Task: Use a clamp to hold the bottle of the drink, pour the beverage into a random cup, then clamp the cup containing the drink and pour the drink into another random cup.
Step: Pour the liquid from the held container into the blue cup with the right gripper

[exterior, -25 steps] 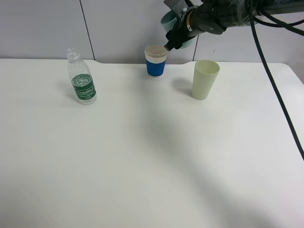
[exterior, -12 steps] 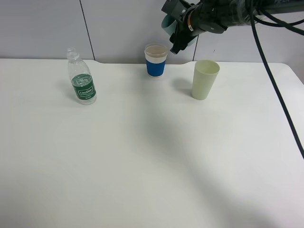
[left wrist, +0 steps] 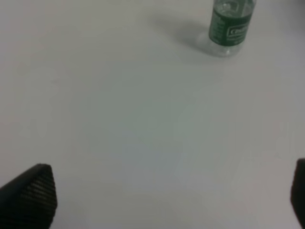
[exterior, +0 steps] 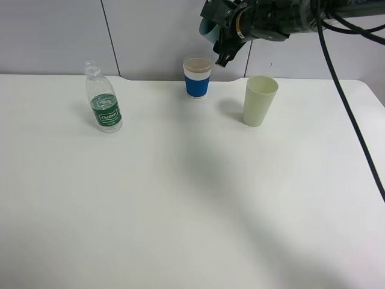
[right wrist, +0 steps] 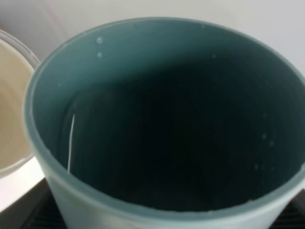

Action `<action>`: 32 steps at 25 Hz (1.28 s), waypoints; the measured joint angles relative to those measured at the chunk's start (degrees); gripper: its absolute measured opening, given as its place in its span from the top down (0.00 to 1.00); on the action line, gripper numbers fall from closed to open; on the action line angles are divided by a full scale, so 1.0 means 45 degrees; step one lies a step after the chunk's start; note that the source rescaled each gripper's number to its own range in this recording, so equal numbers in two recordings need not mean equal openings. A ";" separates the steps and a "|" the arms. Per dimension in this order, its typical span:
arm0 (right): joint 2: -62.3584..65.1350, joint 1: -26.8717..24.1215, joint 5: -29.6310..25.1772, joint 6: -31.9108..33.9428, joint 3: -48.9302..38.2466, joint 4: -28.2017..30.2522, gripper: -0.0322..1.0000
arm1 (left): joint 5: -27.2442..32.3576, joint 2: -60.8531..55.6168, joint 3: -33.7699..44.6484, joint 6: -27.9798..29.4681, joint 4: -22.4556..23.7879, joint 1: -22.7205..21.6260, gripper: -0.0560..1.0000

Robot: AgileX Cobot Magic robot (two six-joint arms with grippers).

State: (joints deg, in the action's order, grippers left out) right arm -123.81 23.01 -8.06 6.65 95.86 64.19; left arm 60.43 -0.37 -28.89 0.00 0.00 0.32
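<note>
At the back of the desk (exterior: 180,211), the right fingers (exterior: 224,55) are clamped on the teal cup (exterior: 206,27). They hold it up in the air, tilted, just above the paper cup (exterior: 197,77) and a bit off to its right side. The two cups aren't touching.

The right wrist camera looks straight down into the teal cup (right wrist: 157,119). The inside is dark green, with a few small droplets on the wall and one thin wet streak down the side. The bottom is too dark for me to say whether any drink is left in there. The dark ribbed fingers (right wrist: 43,217) show past the cup on both sides. The cream rim of the paper cup (right wrist: 9,109) peeks in right next to it.

The paper cup, white with a blue band, stands upright, and I honestly can't tell how much liquid is in it. The pale yellow-green tumbler (exterior: 260,100) stands upright near it on the right, and its inside isn't visible.

The bottle (exterior: 103,105) with the green label stands upright well over on the left. It looks mostly clear, so no idea about the level.

The left fingers (left wrist: 31,195) are spread wide over bare desk, holding nothing. The bottle (left wrist: 231,26) sits well away from them.
</note>
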 joint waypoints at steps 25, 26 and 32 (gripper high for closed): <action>0.0000 0.0000 -0.0201 0.0000 0.0000 0.2290 0.97 | 0.0000 0.0000 0.0000 0.0000 0.0000 0.0000 0.00; 0.0000 0.0000 -0.0201 0.0000 0.0000 0.2426 0.97 | 0.0000 0.0000 0.0000 0.0000 0.0000 0.0000 0.00; 0.0000 0.0000 -0.0278 0.0000 0.0000 0.2941 0.97 | -0.0008 0.0000 0.0000 0.0000 0.0000 0.0000 0.00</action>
State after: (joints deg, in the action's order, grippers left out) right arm -123.81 23.01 -9.31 6.65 95.86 77.43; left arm 60.39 -0.37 -28.89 0.00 0.00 0.32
